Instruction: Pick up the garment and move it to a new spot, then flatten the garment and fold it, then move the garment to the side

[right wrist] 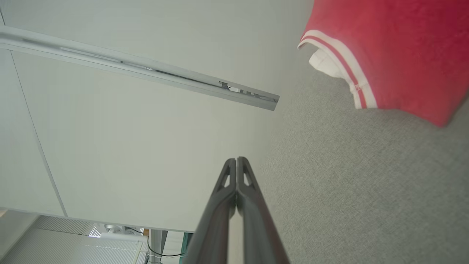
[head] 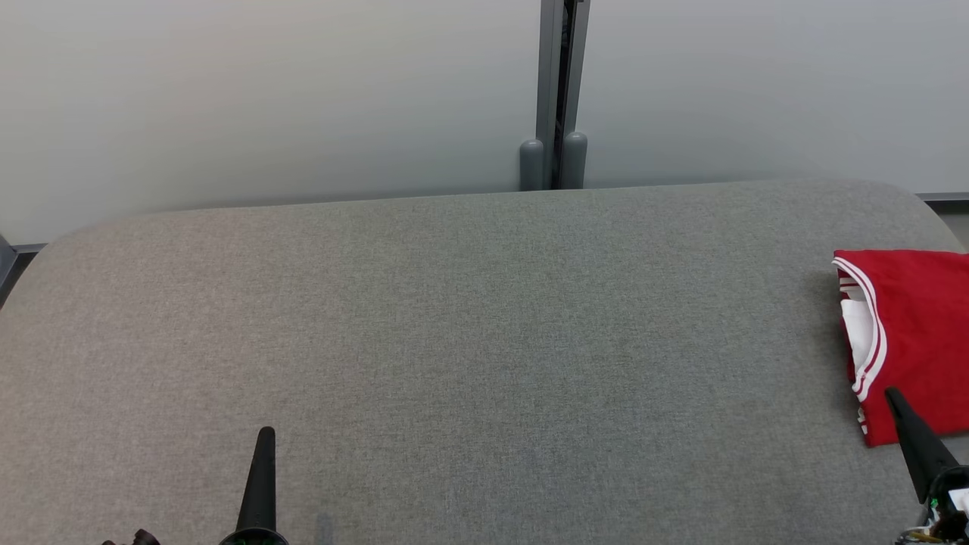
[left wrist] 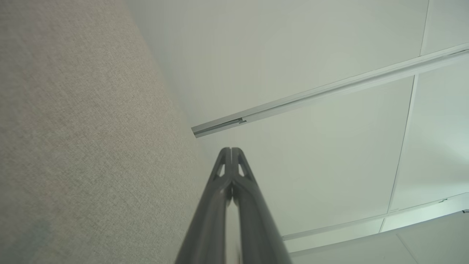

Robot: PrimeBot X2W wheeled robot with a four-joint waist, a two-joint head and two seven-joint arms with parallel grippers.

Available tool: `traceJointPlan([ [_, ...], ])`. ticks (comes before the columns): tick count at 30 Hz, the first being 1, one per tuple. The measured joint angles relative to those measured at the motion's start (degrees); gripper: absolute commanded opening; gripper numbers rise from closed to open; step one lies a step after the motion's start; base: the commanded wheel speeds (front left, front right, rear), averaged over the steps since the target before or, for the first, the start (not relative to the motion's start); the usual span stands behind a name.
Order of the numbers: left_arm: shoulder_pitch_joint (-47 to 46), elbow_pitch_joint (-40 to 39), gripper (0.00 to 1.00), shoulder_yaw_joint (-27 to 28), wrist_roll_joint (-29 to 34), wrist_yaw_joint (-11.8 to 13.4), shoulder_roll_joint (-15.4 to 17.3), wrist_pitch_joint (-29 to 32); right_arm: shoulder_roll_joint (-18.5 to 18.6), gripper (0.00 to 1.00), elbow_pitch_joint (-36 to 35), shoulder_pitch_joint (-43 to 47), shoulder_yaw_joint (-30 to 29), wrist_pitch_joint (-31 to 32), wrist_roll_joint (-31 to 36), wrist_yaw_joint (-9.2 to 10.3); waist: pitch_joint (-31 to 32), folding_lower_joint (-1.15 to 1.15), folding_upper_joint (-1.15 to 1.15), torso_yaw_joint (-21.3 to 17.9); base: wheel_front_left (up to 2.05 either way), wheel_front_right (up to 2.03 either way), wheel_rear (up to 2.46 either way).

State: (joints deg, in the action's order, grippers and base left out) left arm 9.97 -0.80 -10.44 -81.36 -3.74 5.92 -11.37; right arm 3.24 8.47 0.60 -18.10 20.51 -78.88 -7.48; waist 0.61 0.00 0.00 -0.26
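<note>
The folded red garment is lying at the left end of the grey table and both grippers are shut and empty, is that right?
Not quite. The red garment lies at the right end of the grey table, not the left; the head view shows it. The rest holds: it is folded, and the left gripper and right gripper are shut and empty.

No legible text, number, brand or sign was found. The red garment [head: 916,333] bore white stripe trim but no lettering that could be read. Dark marks on the grey wall rail [right wrist: 249,96], seen from the right wrist, were too blurred to read.
</note>
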Motion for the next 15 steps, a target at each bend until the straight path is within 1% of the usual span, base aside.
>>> traceJointPlan([
  [15,-0.48,-0.3,0.0,0.44,-4.72,-1.76,-1.52,-0.24,-0.19,0.0,0.4,-0.36,-1.7,2.19,-6.41,0.0,-0.35,0.0,0.0,0.12,0.0,0.0,0.0],
])
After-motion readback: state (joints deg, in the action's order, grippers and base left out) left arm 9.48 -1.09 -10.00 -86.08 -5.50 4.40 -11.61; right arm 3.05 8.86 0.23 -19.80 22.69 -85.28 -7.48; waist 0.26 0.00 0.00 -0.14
